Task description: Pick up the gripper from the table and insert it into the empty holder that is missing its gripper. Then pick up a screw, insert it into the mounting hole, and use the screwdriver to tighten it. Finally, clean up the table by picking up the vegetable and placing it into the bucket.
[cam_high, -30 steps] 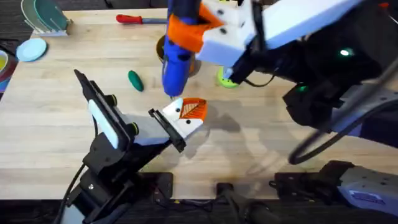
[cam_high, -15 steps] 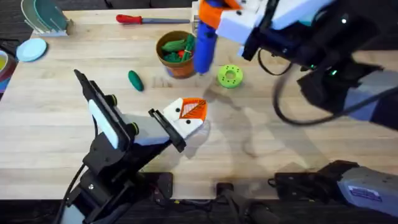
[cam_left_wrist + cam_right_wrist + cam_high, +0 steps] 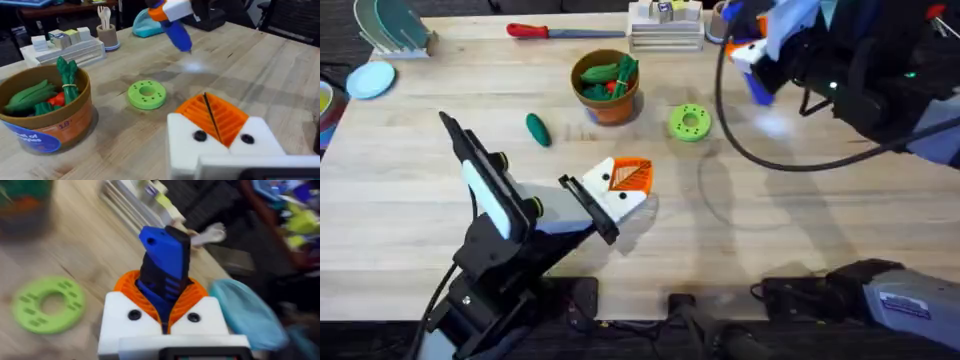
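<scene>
Start at your left gripper [image 3: 625, 185], which rests low over the pale wooden table [image 3: 410, 190], its white fingers pressed together so the orange ribbed pads [image 3: 215, 116] meet along a thin dark seam with nothing between them. Beyond its tips and off to its left lies the vegetable [image 3: 536, 129], dark green and alone on the bare wood. Straight ahead of those tips stands the bucket [image 3: 607, 88], an orange-brown pot already stuffed with green and red toy produce, and past it, near the table's far edge, a red-handled hand tool [image 3: 544, 31] lies flat. Ahead and to the right of the same fingertips sits the bright green disc [image 3: 689, 122] with its ring of holes. Further right, your right gripper [image 3: 752, 50] hangs above the table's far right part, near the stacked pale trays [image 3: 665, 30], its orange pads clamped on the screwdriver [image 3: 164, 270]; the blue body stands up between the white fingers in the wrist view. Past it, that view shows a pale cup with sticks [image 3: 106, 31] and a light blue object [image 3: 247, 312] on the table. The room behind is dim and cluttered with coloured things you cannot make out.
</scene>
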Available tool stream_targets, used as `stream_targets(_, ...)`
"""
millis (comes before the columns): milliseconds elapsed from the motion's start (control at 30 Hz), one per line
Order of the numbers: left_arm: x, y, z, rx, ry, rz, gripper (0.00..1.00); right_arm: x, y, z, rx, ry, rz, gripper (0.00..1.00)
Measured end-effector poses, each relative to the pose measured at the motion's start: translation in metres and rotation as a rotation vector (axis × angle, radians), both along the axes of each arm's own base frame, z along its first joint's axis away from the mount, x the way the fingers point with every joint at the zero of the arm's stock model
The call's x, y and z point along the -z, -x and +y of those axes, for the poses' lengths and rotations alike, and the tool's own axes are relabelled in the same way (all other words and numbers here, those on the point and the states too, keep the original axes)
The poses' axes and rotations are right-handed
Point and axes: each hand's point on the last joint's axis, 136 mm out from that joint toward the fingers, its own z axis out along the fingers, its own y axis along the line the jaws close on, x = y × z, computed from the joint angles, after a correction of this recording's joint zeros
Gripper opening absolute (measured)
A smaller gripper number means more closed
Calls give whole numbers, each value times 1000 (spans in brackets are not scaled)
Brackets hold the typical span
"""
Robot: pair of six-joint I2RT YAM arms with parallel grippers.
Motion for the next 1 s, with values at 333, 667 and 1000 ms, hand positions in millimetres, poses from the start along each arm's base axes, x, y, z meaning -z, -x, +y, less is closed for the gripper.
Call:
stream_targets(333, 0, 0, 0, 0, 0, 0, 13, 101, -3, -72, -9, 821, 235, 29)
stream_targets(667, 0, 0, 0, 0, 0, 0, 13, 152, 15, -85, -113, 974, 427, 29)
stream_targets(1000, 0, 0, 0, 0, 0, 0, 13, 146, 28, -81, -123, 897, 512, 982)
